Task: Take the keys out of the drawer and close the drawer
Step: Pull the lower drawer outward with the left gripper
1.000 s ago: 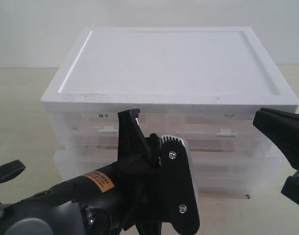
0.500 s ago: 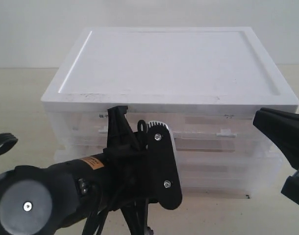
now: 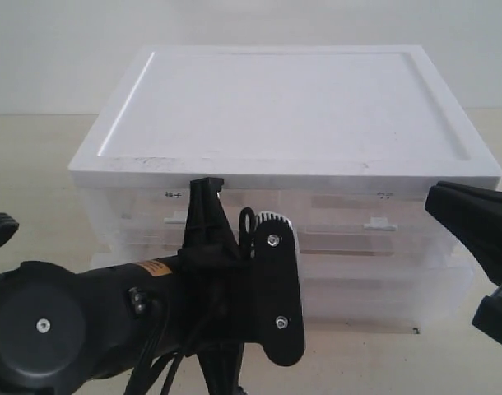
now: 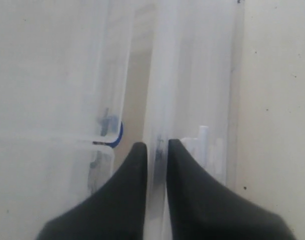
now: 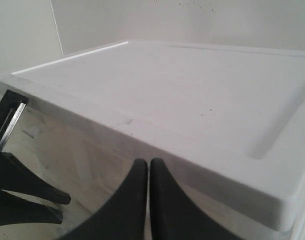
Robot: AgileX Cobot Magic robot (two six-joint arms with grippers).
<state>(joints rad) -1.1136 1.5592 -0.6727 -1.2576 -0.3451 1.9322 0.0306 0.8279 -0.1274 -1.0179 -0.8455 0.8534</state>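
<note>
Our left gripper (image 4: 156, 147) points its two black fingers (image 4: 132, 175) at the front of the drawer (image 3: 383, 296). That is the lowest, see-through one in the cabinet (image 3: 284, 99) with the white top. The fingers are close together, with only a thin gap between the tips. A pale plastic edge runs through that gap. We cannot tell if the fingers pinch it or only sit around it.

A small white handle (image 4: 203, 132) sticks up just beside one fingertip. On the other side, just past the other fingertip, we see a small blue curve through the cloudy plastic. That is all that shows of the keys (image 4: 118, 135); the rest is a blur.

Our right gripper (image 5: 148, 162) has its fingers pressed together with nothing between them. It hangs in front of the cabinet's white top, near a front corner, well apart from the left gripper. The cabinet stands on a pale table (image 3: 37, 164).
</note>
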